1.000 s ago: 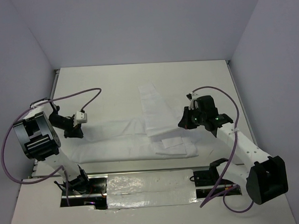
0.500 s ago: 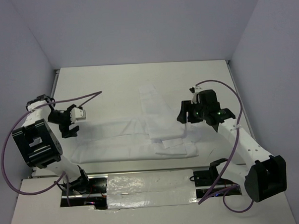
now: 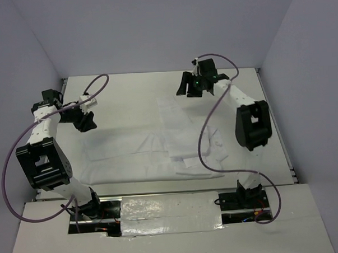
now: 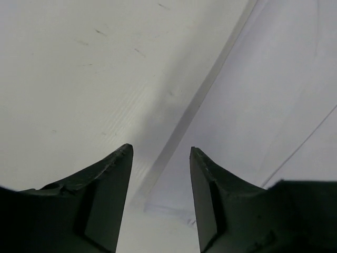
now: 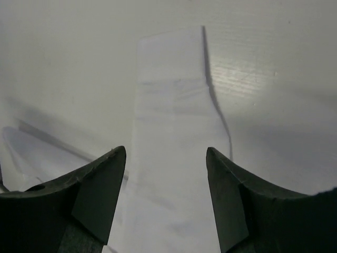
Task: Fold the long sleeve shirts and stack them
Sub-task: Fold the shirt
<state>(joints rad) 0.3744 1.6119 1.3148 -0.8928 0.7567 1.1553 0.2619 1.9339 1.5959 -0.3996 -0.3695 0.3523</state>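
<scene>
White wrinkled shirt [image 3: 136, 156], flat, part-folded

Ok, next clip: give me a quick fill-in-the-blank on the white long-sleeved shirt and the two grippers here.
1. The wrinkled white cloth long-sleeved shirt lies on the smooth white ____.
2. The left gripper is ____, with nothing between its jaws.
3. In the right wrist view, the shirt's flat ____ shows between the fingers of the open right gripper.
Missing words: table; open; sleeve.
</scene>
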